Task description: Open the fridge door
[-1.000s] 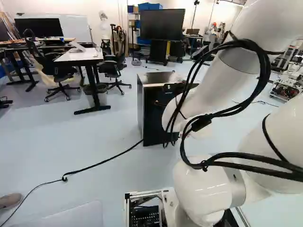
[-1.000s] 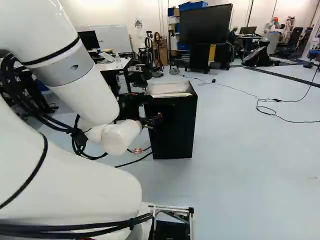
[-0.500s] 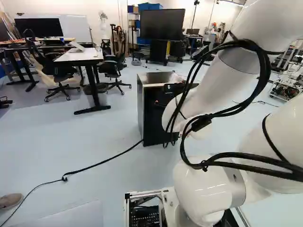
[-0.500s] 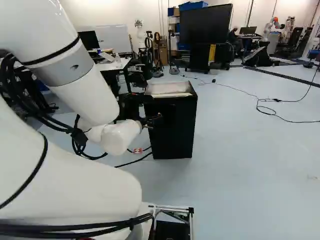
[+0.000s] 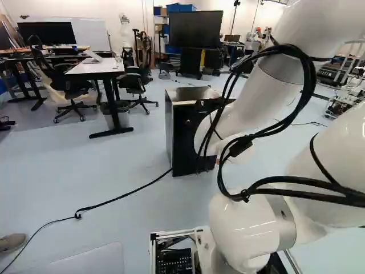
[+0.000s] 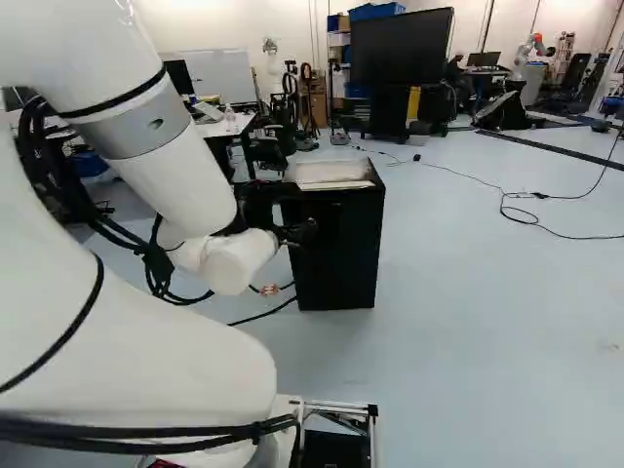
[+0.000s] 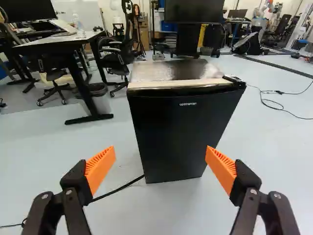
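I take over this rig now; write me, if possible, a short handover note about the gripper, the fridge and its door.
Gripper: open, holding nothing.
Fridge: on the floor, ahead of the gripper; a black cable lies by its foot.
Done: gripper faces the fridge, no contact visible.
Left: door is shut; probably approach its edge, then pull it open.

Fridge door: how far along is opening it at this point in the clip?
Lined up, by the look of it: the fridge stands ahead of the open hand in the wrist view. Nothing is in hand; the orange pads stand wide apart. The door looks shut, flush under the top. Reaching its edge, getting hold and swinging it open all seem left.
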`<state>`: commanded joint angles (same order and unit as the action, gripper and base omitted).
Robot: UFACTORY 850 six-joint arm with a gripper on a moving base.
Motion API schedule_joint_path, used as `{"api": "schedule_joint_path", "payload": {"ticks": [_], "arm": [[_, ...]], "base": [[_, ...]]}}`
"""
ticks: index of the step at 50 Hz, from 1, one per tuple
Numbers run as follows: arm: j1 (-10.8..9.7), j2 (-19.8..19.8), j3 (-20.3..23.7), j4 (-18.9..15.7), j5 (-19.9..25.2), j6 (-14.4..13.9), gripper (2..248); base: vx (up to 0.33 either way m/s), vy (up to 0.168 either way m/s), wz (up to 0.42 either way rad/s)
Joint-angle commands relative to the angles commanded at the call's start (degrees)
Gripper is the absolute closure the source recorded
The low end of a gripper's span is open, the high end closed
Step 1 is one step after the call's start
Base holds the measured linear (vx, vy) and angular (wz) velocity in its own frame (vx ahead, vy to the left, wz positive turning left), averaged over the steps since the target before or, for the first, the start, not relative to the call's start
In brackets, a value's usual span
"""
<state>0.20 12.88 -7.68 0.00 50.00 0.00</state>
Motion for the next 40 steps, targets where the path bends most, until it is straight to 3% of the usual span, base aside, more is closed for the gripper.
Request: {"api": "schedule_joint_path", "payload": {"ticks": [19, 40], "arm": [[1.4, -4.2, -3.7, 0.7, 0.0, 0.0, 3], [4.3, -8.8, -8.1, 3.3, 0.0, 0.0, 3]], "base": [[0.0, 0.0, 0.0], [0.0, 0.0, 0.0]]}}
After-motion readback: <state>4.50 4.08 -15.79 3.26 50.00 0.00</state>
